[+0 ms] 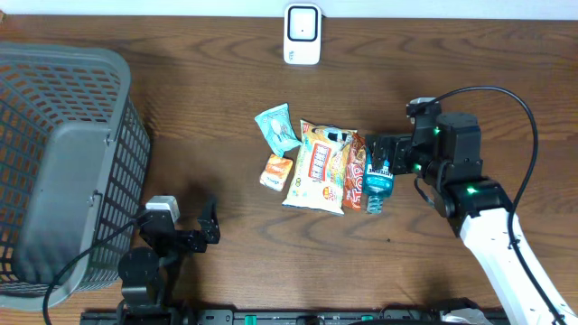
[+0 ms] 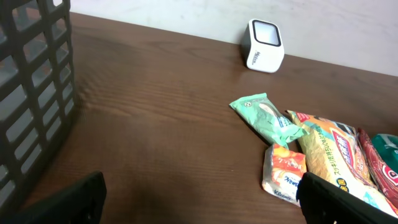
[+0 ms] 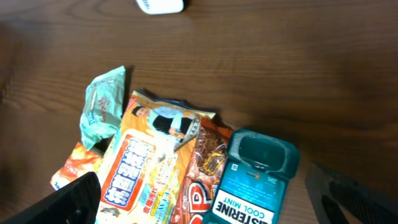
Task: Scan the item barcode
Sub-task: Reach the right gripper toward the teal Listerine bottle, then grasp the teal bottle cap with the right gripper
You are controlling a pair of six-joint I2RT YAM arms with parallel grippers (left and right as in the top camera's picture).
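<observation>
**Scene at the table, nearest items first.** Your left gripper (image 1: 211,226) hovered above the near edge of the dark wooden table (image 1: 208,108). Its jaws were spread wide and held nothing. It was just beside the grey plastic lattice basket (image 1: 126,153) and well apart from the goods.

Your right gripper (image 1: 377,155) reached in from the right, with its fingers (image 3: 74,199) also spread wide. In the right wrist view, the teal plastic mouthwash bottle (image 1: 378,185) lay flat between the two fingers. It was not pinched, and you could not tell from the pictures whether either finger touched it.

The bottle sat at the right end of the cluster of goods in the middle of the table, label up. It lay against the red-brown foil snack bag (image 1: 355,176). That bag was tucked partly under the large yellow snack bag (image 1: 318,167) to its left.

Left of the yellow bag lay the small orange packet (image 1: 275,171). Just beyond it lay the mint-green wrapped packet (image 1: 277,129), touching the yellow bag's far corner.

Farthest from you, at the back edge of the table, stood the white box-shaped barcode scanner (image 1: 302,34). It was well apart from the bottle and from both grippers.
</observation>
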